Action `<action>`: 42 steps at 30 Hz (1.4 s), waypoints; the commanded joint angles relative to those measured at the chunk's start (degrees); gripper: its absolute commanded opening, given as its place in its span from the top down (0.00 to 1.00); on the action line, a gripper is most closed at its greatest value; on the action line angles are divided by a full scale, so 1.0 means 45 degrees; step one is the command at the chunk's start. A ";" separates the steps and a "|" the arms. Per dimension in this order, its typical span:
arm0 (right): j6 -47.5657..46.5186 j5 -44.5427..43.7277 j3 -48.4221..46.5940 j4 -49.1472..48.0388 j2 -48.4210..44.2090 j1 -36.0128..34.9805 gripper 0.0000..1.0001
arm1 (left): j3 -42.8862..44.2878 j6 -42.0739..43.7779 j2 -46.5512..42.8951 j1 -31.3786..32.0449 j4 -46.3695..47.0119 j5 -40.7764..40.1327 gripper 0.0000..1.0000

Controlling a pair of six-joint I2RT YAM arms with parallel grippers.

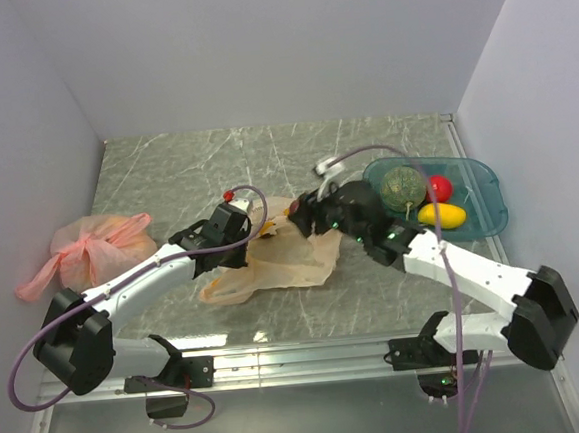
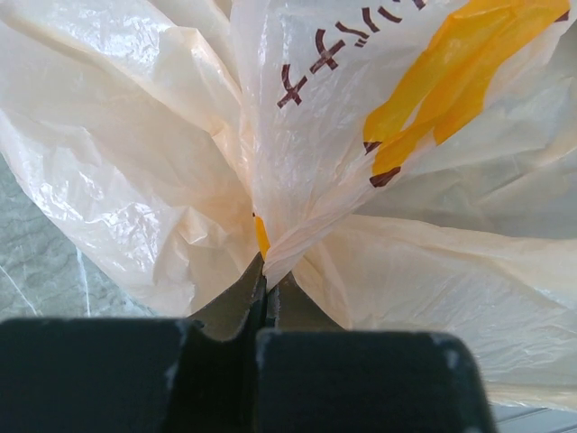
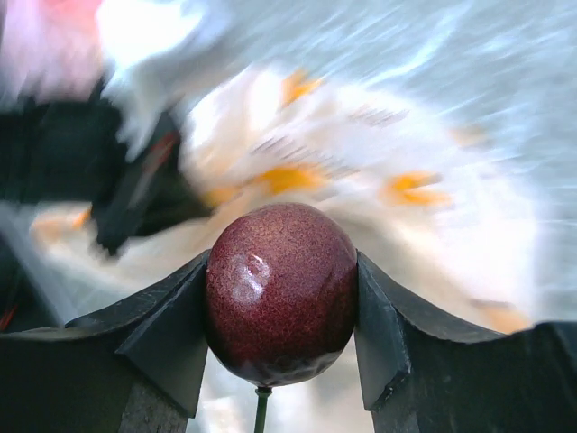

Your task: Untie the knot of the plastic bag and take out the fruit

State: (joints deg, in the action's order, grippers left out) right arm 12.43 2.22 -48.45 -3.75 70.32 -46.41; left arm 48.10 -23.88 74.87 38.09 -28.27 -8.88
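Observation:
The pale beige plastic bag (image 1: 273,266) lies crumpled on the table between my arms. My left gripper (image 1: 254,229) is shut on a bunched fold of the bag (image 2: 162,162), pinched at the tips (image 2: 264,271). My right gripper (image 1: 300,216) hovers over the bag's far right corner, shut on a small dark purple fruit (image 3: 279,289) with a green stem below it. The netted melon (image 1: 403,187), the red fruit (image 1: 440,187) and the yellow fruit (image 1: 442,215) rest in a teal tray (image 1: 485,216). The pink bag's knot is in view.
A knotted pink bag (image 1: 87,250) lies at the left by the wall. White walls close in the table on three sides. The teal tray sits at the far right, close to the right arm. The right wrist view is motion-blurred behind the fruit.

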 commanded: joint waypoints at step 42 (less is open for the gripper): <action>0.0934 -0.1764 0.1021 0.1829 -0.2991 0.7117 0.10 | 0.0289 -0.0045 -0.0545 -0.0084 0.0189 -0.0057 1.00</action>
State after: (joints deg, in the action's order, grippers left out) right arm 25.67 -10.33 -39.88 8.21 59.16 -6.11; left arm 48.10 -23.83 73.32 38.06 -28.29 -8.91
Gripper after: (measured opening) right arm 0.901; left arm 0.014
